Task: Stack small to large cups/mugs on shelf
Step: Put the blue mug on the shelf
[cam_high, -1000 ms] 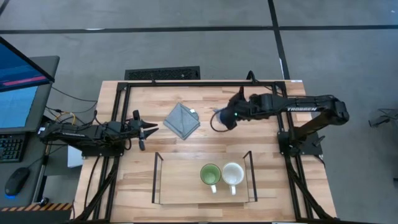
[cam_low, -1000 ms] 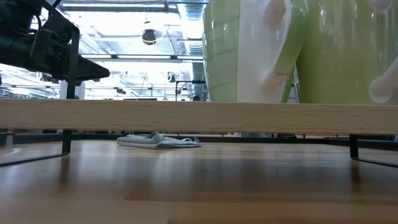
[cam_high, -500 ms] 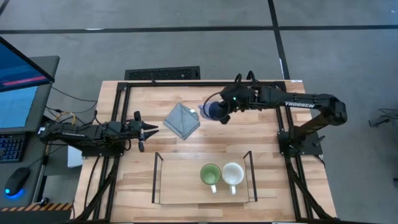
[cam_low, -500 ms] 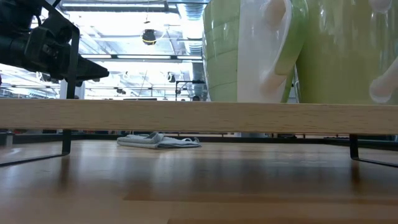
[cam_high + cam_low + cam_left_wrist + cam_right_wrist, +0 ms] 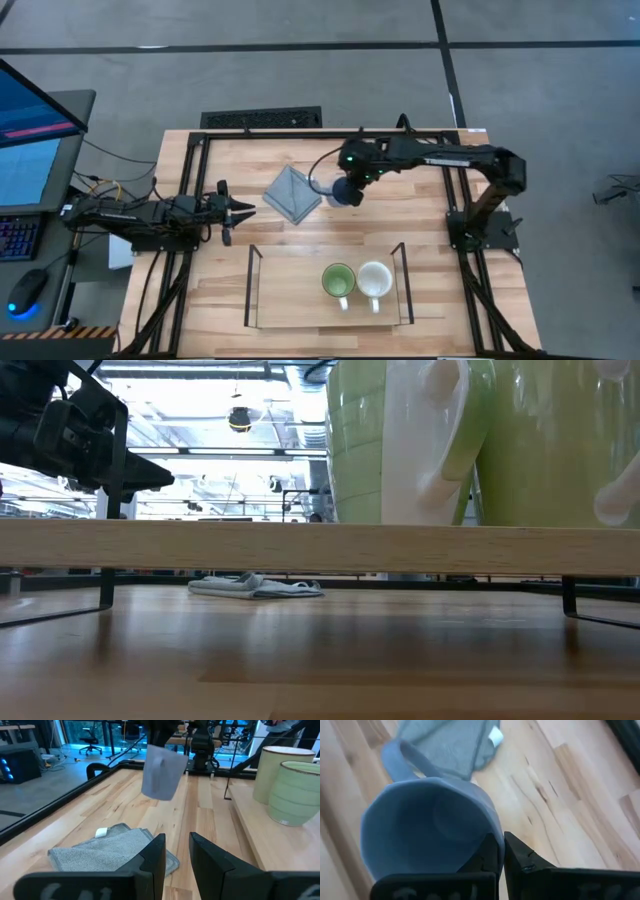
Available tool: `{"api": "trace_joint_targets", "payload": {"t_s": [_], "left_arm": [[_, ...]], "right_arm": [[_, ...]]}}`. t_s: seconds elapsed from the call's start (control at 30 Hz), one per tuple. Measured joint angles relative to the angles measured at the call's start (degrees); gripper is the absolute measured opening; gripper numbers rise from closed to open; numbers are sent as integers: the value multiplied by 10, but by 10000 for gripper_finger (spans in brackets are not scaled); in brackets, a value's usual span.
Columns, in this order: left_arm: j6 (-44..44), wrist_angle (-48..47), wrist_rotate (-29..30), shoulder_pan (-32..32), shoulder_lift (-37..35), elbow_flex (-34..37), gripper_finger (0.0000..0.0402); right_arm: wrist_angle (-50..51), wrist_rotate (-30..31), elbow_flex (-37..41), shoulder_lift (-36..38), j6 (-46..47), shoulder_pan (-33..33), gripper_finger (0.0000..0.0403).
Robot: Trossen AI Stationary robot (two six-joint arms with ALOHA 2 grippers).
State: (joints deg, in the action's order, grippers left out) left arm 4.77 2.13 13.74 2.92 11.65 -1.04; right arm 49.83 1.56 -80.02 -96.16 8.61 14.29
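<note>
Currently carrying blue-grey handled mug (image 5: 343,189) in right gripper (image 5: 352,181), fingers pinching rim; advising level descent onto light-wood shelf (image 5: 290,290) beside green mug (image 5: 338,280). Left gripper (image 5: 236,209) idling, fingers slightly apart.

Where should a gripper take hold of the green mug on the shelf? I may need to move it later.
Probably by the rim, coming from above. The green mug stands upright with its mouth open upward, so one finger can go inside and one outside. Pick the rim side away from the white mug, which stands close beside it on the shelf, and clear of the handle.
</note>
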Motion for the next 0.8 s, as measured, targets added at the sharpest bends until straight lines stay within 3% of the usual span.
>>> {"api": "trace_joint_targets", "payload": {"t_s": [0.43,0.8], "left_arm": [[0,0,1,0,15,0,76],[0,0,1,0,15,0,76]], "right_arm": [[74,-60,-104,-107,-72,-8,19],[90,-77,-120,-112,-96,-20,19]]}}
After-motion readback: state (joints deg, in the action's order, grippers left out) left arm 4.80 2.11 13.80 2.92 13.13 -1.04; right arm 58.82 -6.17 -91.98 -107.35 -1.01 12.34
